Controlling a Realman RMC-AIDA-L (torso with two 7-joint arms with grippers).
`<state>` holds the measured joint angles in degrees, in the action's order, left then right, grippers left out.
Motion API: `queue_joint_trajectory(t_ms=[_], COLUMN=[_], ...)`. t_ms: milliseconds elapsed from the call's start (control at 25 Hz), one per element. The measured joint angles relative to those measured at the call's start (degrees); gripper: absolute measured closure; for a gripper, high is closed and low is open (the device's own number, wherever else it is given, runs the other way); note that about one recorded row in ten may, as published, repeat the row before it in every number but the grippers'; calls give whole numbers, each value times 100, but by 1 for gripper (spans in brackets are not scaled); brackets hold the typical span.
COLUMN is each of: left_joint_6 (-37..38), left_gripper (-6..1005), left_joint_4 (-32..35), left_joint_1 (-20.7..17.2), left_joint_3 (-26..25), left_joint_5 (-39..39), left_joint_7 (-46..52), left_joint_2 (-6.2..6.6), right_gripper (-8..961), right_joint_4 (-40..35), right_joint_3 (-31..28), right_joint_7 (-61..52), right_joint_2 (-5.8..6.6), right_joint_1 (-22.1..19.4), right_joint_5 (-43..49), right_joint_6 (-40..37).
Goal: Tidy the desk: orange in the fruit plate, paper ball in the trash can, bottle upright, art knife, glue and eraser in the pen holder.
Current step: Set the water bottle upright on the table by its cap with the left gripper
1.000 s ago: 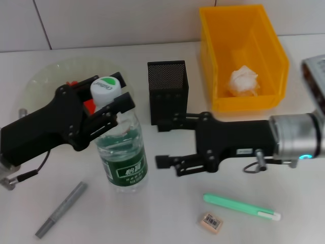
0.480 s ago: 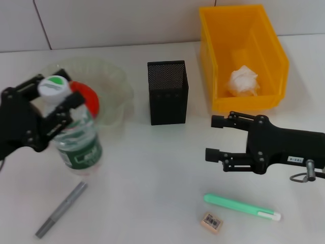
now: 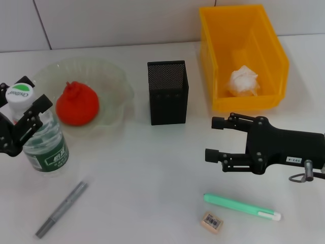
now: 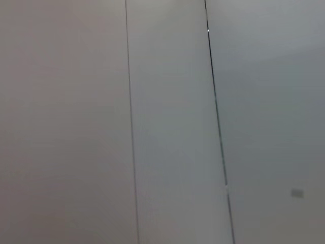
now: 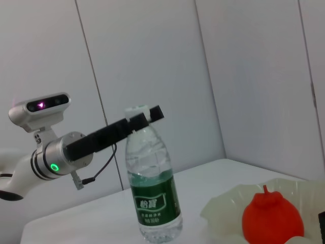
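Bottle [image 3: 39, 137] upright near table's left edge, left gripper [image 3: 24, 118] pinching neck; release due next, then right gripper [image 3: 217, 138], fingers spread mid-table, down onto eraser [image 3: 212, 222] at front edge for pen holder [image 3: 168, 92].

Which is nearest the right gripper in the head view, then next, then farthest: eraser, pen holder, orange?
From the right gripper:
1. Pen holder, just toward the robot's left and farther back.
2. Eraser, on the table toward the robot.
3. Orange, far to the left in the fruit plate.
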<state>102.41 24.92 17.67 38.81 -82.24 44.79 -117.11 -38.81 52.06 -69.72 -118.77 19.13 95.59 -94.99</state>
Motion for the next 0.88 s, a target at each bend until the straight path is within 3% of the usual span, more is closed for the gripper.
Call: queue_joint_trajectory(t_ms=[240, 880], left_joint_6=[-464, -1076], left_gripper=[552, 552], left_joint_4=[-67, -338], left_joint_1=[-28, 14], left_joint_3=[12, 13], left_joint_5=[-7, -12], left_joint_7=[-322, -707], left_joint_2=[-100, -117], right_gripper=[125, 124], right_joint_4=[-3, 24], right_joint_3=[27, 67], right_joint_7=[2, 3], right_joint_2=[-5, -5], right_joint_1=[60, 167], right_joint_5=[6, 13], right_joint_6=[65, 139])
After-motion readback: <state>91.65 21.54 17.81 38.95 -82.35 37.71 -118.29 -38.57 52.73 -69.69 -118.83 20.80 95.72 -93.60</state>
